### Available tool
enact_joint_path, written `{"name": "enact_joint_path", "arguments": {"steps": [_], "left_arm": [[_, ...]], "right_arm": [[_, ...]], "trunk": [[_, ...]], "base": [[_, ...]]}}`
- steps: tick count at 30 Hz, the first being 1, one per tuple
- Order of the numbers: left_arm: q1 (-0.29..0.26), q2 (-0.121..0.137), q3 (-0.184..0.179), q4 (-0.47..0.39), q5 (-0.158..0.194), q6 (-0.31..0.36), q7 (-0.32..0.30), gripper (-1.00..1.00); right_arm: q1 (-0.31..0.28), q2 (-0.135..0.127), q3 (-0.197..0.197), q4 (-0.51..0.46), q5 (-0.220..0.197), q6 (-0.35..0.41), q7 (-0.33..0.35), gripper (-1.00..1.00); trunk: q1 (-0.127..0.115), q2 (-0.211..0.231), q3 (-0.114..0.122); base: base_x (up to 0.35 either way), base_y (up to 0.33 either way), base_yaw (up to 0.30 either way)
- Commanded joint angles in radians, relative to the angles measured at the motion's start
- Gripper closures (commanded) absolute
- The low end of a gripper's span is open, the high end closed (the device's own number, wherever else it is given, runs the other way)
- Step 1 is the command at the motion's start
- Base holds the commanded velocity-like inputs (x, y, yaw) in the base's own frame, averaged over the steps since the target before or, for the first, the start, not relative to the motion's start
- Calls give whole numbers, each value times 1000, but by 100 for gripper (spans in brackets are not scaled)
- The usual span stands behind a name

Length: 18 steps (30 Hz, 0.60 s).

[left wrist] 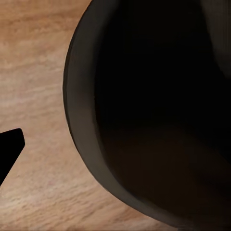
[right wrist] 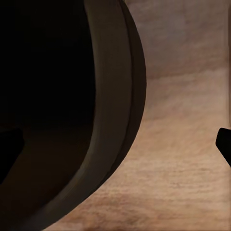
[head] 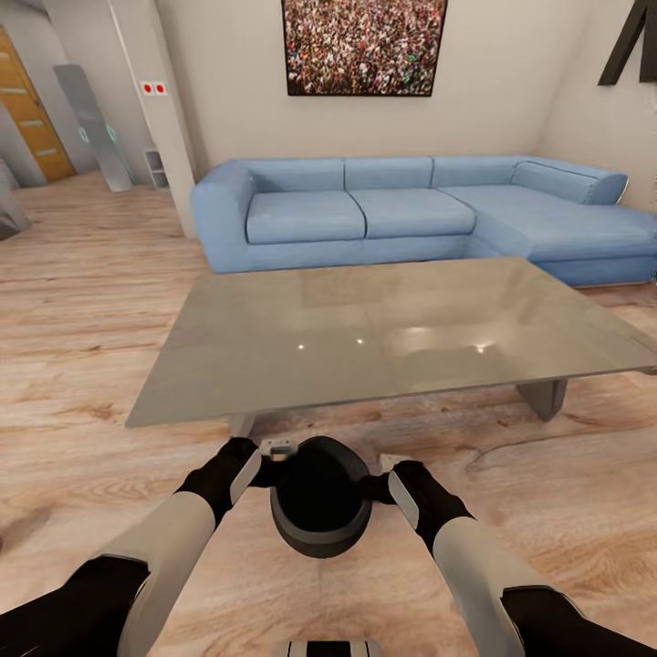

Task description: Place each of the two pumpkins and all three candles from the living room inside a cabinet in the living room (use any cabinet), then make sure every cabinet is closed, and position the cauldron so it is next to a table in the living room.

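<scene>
In the head view, the dark cauldron [head: 318, 500] sits low in the frame at centre, above the wood floor [head: 82, 310], held between the two arms. The left gripper [head: 270, 463] meets its rim from the left and the right gripper [head: 381, 484] from the right; each wrist view shows one dark finger tip outside the wall, the left finger [left wrist: 9, 147] and the right finger [right wrist: 224, 144], with the rim [left wrist: 79, 120] close beside them, so each pair seems spread across the rim, though whether they pinch it I cannot tell. The cauldron's inside [right wrist: 43, 72] is black. Just above it in the frame stands the table [head: 365, 338], its near edge close to the cauldron but apart from it. A blue corner sofa [head: 401, 214] lies beyond the table, and a crowd picture [head: 363, 46] hangs at the top centre.
</scene>
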Motion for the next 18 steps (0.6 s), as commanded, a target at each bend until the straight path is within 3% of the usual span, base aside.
{"name": "enact_joint_path", "arguments": {"steps": [1,18], "left_arm": [[-1,1,-7,0,10,5,3,-100],[-1,1,-6,2,14,16,1,-100]], "right_arm": [[0,0,-1,-2,-10,4,-5,-100],[0,0,-2,-2,-10,4,-5,-100]], "trunk": [[-1,0,3],[-8,4,69]], "base": [[-19,0,0],[-96,0,0]]}}
